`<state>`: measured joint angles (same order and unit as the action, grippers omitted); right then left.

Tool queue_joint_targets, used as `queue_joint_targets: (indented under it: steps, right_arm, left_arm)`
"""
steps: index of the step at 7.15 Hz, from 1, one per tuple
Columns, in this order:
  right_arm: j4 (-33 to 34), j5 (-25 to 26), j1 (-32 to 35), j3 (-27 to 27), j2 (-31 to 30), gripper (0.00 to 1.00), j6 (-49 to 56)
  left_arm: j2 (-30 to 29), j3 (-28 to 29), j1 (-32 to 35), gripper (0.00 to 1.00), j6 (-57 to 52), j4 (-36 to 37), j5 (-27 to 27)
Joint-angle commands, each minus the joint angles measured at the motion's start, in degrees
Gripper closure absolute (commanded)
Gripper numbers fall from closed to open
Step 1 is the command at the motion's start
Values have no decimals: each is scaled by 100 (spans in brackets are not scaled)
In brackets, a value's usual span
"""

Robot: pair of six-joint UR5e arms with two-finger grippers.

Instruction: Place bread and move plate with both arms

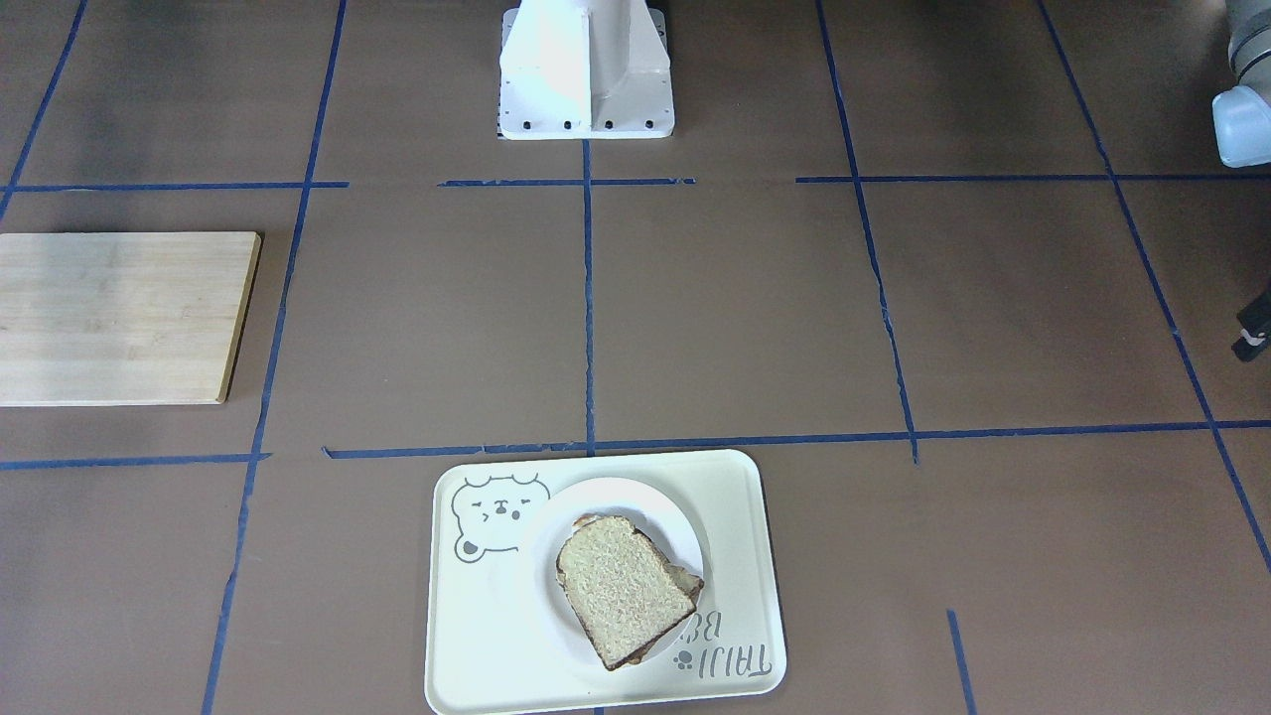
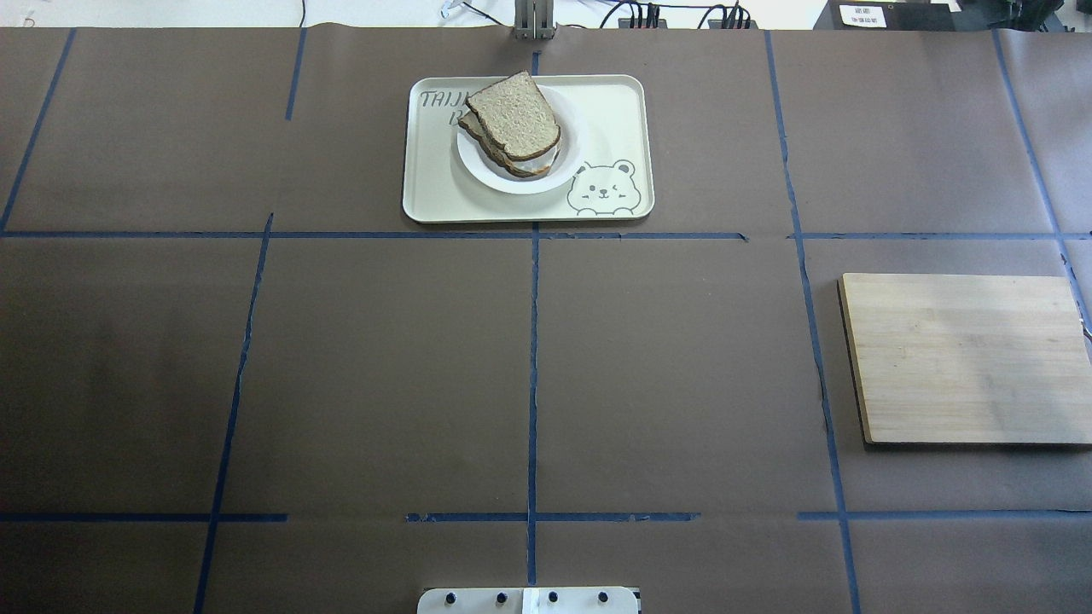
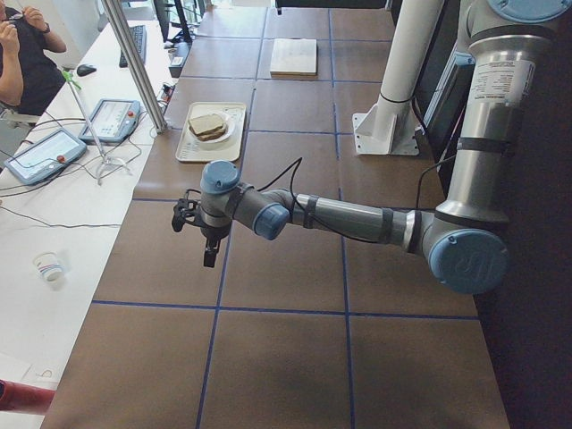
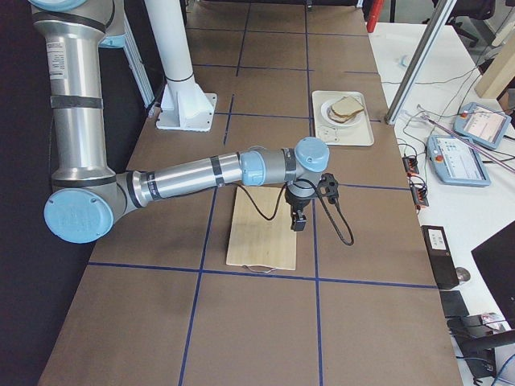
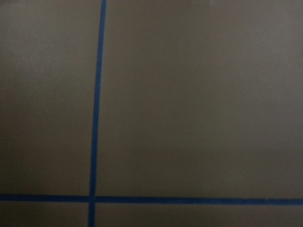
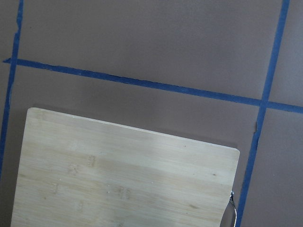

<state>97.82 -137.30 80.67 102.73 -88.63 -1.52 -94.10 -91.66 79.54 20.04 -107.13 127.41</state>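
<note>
At the table's far edge from the robot, the plain brown-crusted bread slice (image 2: 514, 107) lies on a second slice on the small round white plate (image 2: 522, 184), which sits on the cream rectangular bear tray (image 2: 616, 111); I judge the bread light, soft and easily crushed, best pinched gently across its crust; the plate looks stiff and slippery, so I'd take its rim from opposite sides; the left gripper (image 3: 209, 259) and the right gripper (image 4: 298, 222) hang well apart from it; both are open.

"TAIJI" in grey on the cream tray (image 1: 740, 501), second line "B…" partly under the plate (image 1: 616, 495)
</note>
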Motion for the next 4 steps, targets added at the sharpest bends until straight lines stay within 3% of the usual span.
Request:
queue_joint_targets:
  steps: [1, 2, 4]
  right_arm:
    - [9, -16, 176, -78, 4, 0, 47]
    - [9, -33, 229, -104, -5, 0, 47]
    - [9, -68, 395, -296, 4, 0, 73]
  left_arm:
    - [181, -10, 647, 0, -2090, 1581, 179]
    - [138, 8, 964, 0, -2736, 2286, 188]
    - [259, -28, 1108, 0, -2936, 2688, 659]
